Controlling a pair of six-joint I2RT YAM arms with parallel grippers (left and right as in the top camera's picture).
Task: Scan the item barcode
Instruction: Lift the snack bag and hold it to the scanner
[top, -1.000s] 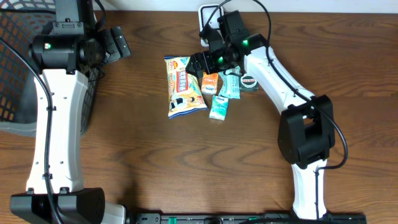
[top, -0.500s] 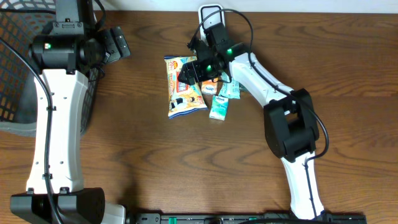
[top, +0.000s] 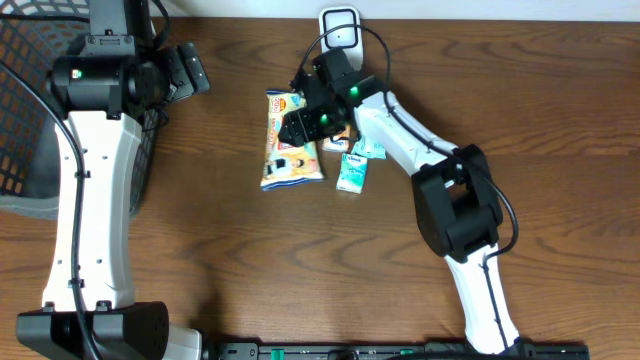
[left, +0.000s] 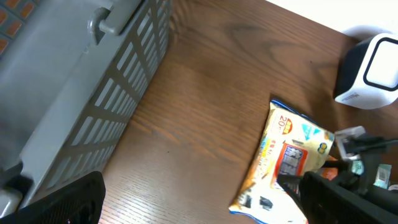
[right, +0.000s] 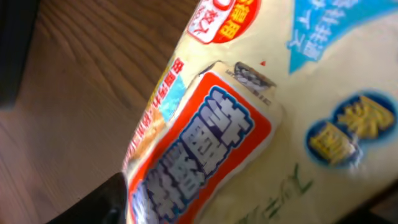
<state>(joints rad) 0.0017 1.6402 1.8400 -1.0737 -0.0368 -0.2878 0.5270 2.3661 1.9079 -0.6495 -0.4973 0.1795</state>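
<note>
Yellow crinkled bag of wiping sheets with a red-orange label lay on the brown wooden table (top: 250, 260), under the right gripper (top: 302, 120).
I saw that gripper down over the bag's upper half, one dark finger (right: 106, 202) at its edge, but I could not tell whether it pinched the bag. Small teal and orange packets (top: 352, 172) sat just beside the bag, and the white box-shaped scanner (top: 340, 22) stood near, behind them. Well apart, my left gripper (top: 195, 70) hung spread wide beside the dark mesh basket (top: 20, 110).
</note>
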